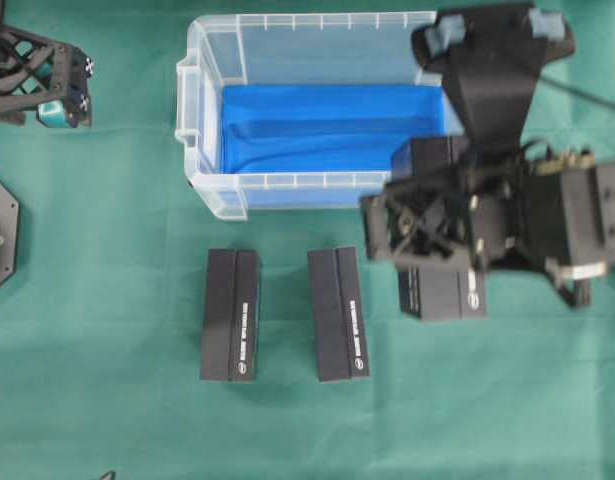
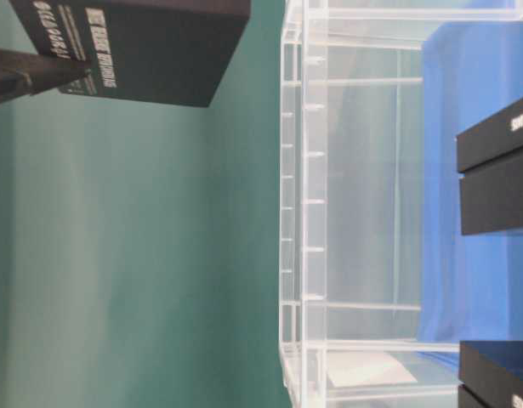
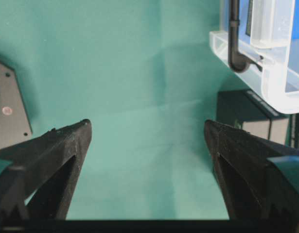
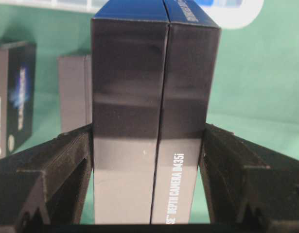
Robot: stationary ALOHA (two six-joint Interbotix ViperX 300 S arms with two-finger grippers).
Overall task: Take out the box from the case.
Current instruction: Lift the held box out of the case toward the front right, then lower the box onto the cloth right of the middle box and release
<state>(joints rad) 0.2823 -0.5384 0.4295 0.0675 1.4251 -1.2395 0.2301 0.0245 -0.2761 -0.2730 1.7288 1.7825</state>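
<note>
The right gripper (image 4: 148, 145) is clamping a tall black cardboard box with white "DEPTH CAMERA" lettering (image 4: 154, 97), both fingers pressed flat against its long sides, and in the overhead view it is carrying that box (image 1: 442, 292) above the green cloth-covered table (image 1: 107, 400), just in front of the front right corner of the large translucent plastic case with blue lining (image 1: 212, 180). Two more black boxes (image 1: 232, 315) are lying side by side on the cloth near the case's front wall — one (image 1: 338, 313) just beside where the carried box is hanging. The left gripper (image 3: 148, 141) is hovering wide open and empty over the cloth toward the table's left edge, holding nothing. From here the main risk looks like a poor set-down: the grip sits low on a tall, smooth box, so it could tip or slide between the pads if lowered at a tilt — or it could knock the nearest box already on the cloth, since the gap between them seems narrow.
</note>
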